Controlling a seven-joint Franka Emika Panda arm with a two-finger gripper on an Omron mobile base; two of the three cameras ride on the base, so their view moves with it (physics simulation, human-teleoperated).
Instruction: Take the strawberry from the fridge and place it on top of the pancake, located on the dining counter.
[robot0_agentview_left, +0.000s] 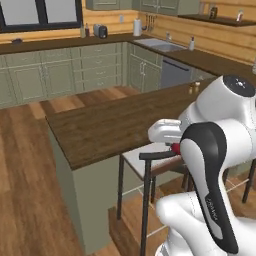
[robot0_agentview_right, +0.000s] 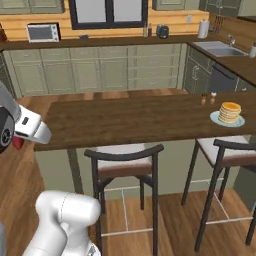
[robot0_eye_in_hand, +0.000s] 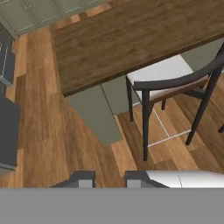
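Left of the scene, right base view: the gripper (robot0_agentview_right: 16, 141) sits at the frame's left edge, folded close to the arm, just off the near-left corner of the dining counter (robot0_agentview_right: 125, 120). A patch of dark red, the strawberry (robot0_agentview_right: 17, 142), shows beneath the white hand. The left base view confirms it: a small red berry (robot0_agentview_left: 175, 148) is visible between the white hand and the dark arm link, so the jaws are nearly closed and pinching the strawberry. In the hand view the two dark finger tips (robot0_eye_in_hand: 83, 179) stand close together, looking down on the counter's end and the wooden floor (robot0_eye_in_hand: 43, 144).

Centre: the counter top is a long dark brown plank; a dark-framed chair (robot0_agentview_right: 125, 160) with a pale seat is tucked under its near edge, and a second chair (robot0_agentview_right: 225, 150) stands further right.

Right: the pancake (robot0_agentview_right: 230, 112), a golden stack on a light blue-green plate (robot0_agentview_right: 216, 118), rests near the counter's right end, well apart from the gripper. Two small shakers (robot0_agentview_right: 208, 97) stand just behind and left of it.

Risks, as a judgement: the berry is tiny and rounded, so a slight slackening of the pinch during the long carry could drop it onto the floor or counter. A low sweep could clip the chair backs or the shakers. A release that is high or off-centre would let the berry roll off the stack.
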